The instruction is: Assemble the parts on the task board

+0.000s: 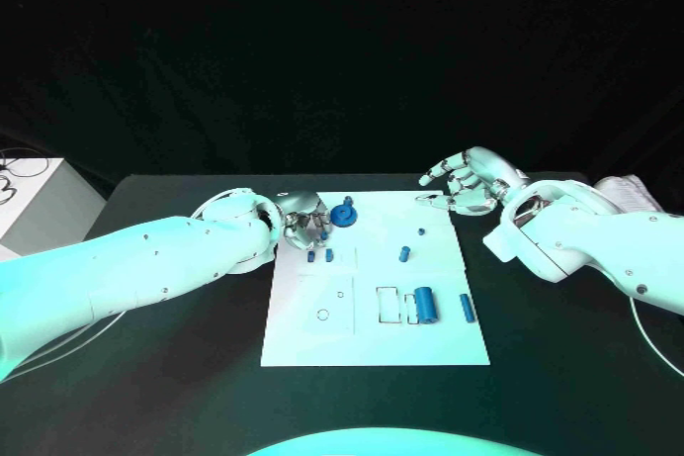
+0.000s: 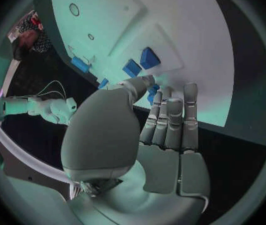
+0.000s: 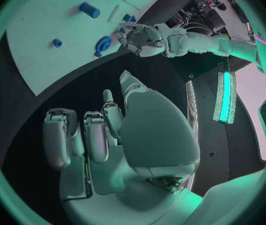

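The white task board [image 1: 374, 329] lies in the middle of the table. My left hand [image 1: 299, 224] hovers at its far left corner, thumb apart from the fingers [image 2: 170, 115], with nothing held between them. A blue ring part [image 1: 347, 215] stands just right of that hand. Two small blue pieces [image 1: 319, 255] sit near it, and a blue peg [image 1: 405, 253] lies mid-board. A blue cylinder [image 1: 423, 301] and a blue bar [image 1: 467, 308] rest at the near right. My right hand [image 1: 470, 179] hangs off the far right corner, fingers apart and holding nothing.
A white box [image 1: 36, 194] with cables stands on the far left. Something pale [image 1: 628, 189] lies at the table's far right edge. Another tiny blue piece [image 1: 423, 203] sits near the board's far edge. Outlined slots [image 1: 387, 304] and round holes [image 1: 342, 296] mark the board's near half.
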Tool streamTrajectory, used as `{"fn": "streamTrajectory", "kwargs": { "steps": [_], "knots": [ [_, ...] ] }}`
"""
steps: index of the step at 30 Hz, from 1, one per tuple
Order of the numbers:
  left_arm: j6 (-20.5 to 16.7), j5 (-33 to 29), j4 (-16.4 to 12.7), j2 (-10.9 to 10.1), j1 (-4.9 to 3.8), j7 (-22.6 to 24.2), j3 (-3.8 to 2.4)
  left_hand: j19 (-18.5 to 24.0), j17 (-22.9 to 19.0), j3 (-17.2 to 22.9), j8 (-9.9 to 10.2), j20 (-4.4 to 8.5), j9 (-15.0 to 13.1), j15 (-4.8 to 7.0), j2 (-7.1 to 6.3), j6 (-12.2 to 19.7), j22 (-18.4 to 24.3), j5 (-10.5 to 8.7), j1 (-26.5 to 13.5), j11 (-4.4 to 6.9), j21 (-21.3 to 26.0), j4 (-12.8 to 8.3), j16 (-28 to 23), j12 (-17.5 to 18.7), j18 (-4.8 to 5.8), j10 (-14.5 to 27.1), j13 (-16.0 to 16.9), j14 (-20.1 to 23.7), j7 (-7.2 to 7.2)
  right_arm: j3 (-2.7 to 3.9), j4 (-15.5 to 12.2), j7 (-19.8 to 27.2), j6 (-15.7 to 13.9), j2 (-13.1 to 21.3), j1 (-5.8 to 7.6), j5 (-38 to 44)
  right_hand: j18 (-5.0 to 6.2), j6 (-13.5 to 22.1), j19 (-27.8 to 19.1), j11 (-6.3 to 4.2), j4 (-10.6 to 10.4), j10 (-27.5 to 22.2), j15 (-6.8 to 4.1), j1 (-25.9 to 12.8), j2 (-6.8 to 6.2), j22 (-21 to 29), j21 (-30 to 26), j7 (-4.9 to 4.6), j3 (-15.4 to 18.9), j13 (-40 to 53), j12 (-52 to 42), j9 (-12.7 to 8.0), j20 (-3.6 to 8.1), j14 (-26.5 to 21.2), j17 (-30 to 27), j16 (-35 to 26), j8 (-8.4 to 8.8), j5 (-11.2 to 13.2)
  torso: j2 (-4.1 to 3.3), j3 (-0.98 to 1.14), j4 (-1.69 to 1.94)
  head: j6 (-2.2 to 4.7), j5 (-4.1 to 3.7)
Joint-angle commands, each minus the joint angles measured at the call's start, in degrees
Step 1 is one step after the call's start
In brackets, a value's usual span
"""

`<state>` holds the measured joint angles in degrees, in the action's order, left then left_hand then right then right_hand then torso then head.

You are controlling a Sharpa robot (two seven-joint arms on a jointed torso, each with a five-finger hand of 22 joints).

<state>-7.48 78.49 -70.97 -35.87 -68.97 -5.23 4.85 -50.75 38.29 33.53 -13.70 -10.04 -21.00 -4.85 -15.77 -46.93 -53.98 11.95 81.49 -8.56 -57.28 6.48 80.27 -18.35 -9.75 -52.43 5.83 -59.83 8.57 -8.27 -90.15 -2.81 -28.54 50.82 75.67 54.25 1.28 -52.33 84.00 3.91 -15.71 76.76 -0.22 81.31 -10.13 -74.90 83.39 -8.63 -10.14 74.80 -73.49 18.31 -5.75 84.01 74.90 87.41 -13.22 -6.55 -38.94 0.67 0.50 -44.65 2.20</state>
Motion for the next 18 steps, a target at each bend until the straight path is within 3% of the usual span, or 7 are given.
{"fn": "streamTrajectory", "kwargs": {
  "steps": [1, 4, 7, 12, 17, 18],
  "knots": [
    [-0.38, 0.4, 0.02, -0.27, 0.23, -0.62, 0.03, 0.16, -0.48, -0.56, 0.44, -0.38, 0.16, -0.03, 0.12, 0.61, 0.26, -0.02, 0.35, -0.25, 0.37, 0.03, 0.02, 0.32, -0.63, 0.98, -0.03, 0.54, -0.22, 0.0, 0.17, -0.4, 1.9, 0.04, -0.06, 0.64, 0.35, 0.44, 2.96, -0.1, -0.17, -3.38, -0.22, 0.53, -0.13, -11.13, -0.22, 0.0, -0.53, -2.99, 4.65, -0.1, 0.23, 4.47, 9.57, -0.35, -0.3, -0.18, -0.01, -0.05, -0.05, 0.13, 0.03],
    [-0.86, 0.4, -0.17, -0.62, 0.26, -0.52, -0.13, 0.81, -1.83, -2.53, 1.31, -0.83, 0.56, -0.65, 0.55, 1.81, 0.97, 0.03, 0.96, -0.81, 1.14, 0.14, 0.13, 0.67, -0.83, 3.51, -0.28, 1.33, -0.73, 0.0, 0.25, -0.61, 2.27, 0.1, -0.13, 0.86, 0.36, 0.72, 2.99, -0.22, -0.22, -8.82, -0.34, 0.99, -0.31, -11.12, -0.33, 0.05, -1.16, -10.83, 13.82, -0.13, 0.34, 3.99, 7.91, -1.41, -0.48, -0.19, -0.03, -0.02, -0.03, 0.15, -0.02],
    [-1.46, 0.38, -0.5, -1.2, 0.28, -0.44, -0.28, 0.96, -3.52, -6.44, 2.29, -1.44, 1.18, -1.15, 1.6, 3.25, 1.35, 0.18, 2.38, -1.48, 1.63, 0.78, 0.38, 0.48, -0.82, 6.43, -0.67, 2.22, -1.37, 0.0, 0.35, -0.63, 2.39, 0.19, -0.23, 1.29, 0.34, 0.94, 3.07, -0.28, -0.48, -16.62, -0.43, 1.43, -0.78, -11.18, -0.37, 0.08, -2.3, -24.75, 29.84, -0.11, 0.48, 3.07, 4.72, -3.67, -0.84, -0.2, -0.04, 0.01, -0.06, 0.21, -0.09],
    [-1.7, 0.33, -0.98, -2.19, 0.28, -0.47, -0.5, 1.05, -5.59, -10.27, 3.01, -1.77, 1.99, -1.47, 2.51, 4.42, 1.81, 0.32, 4.34, -1.85, 2.18, 2.1, 0.47, -0.49, -0.84, 8.43, -0.96, 3.27, -1.75, -0.01, 0.52, -0.71, 3.18, 0.34, -0.32, 2.99, 0.28, 0.85, 3.23, -0.22, -0.39, -16.39, -0.44, 1.88, -1.68, -11.4, -0.21, 0.07, -4.15, -32.63, 37.91, -0.07, 0.5, 3.24, 4.72, -3.97, -1.38, -0.21, 0.0, 0.01, -0.03, 0.38, -0.33],
    [-1.41, -1.91, -1.94, -4.01, 0.28, 0.22, -1.04, 1.09, -7.96, -10.87, 2.11, -1.75, 2.09, -1.37, 2.94, 2.54, 2.04, 0.36, 5.69, -1.68, 2.43, 3.05, 0.17, -1.96, -0.88, 8.02, -0.9, 4.62, -0.57, -0.05, 0.72, -0.93, 5.16, 0.43, -0.67, 7.72, 0.14, -0.27, 3.54, -0.44, 0.4, -14.91, -0.7, 4.71, -2.81, -11.83, 0.39, 0.37, -8.42, -39.52, 44.72, -0.18, 0.77, 3.46, 5.02, -3.9, -1.64, -0.23, -0.04, 0.02, -0.08, 0.57, -0.88],
    [-1.38, -3.02, -2.18, -4.54, 0.28, 0.55, -1.29, 1.06, -8.49, -10.32, 1.7, -1.58, 2.14, -1.15, 2.94, 1.8, 2.04, 0.35, 6.03, -1.39, 2.39, 3.25, 0.14, -2.95, -0.91, 7.03, -0.68, 4.82, -0.21, -0.06, 0.74, -0.94, 5.54, 0.43, -0.78, 8.9, 0.13, -0.64, 3.56, -0.63, 0.65, -14.17, -0.75, 5.15, -3.51, -11.89, 0.42, 0.38, -10.36, -41.94, 47.07, -0.3, 0.76, 3.49, 5.07, -3.91, -1.52, -0.21, -0.02, 0.04, -0.11, 0.6, -1.03]
  ]
}}
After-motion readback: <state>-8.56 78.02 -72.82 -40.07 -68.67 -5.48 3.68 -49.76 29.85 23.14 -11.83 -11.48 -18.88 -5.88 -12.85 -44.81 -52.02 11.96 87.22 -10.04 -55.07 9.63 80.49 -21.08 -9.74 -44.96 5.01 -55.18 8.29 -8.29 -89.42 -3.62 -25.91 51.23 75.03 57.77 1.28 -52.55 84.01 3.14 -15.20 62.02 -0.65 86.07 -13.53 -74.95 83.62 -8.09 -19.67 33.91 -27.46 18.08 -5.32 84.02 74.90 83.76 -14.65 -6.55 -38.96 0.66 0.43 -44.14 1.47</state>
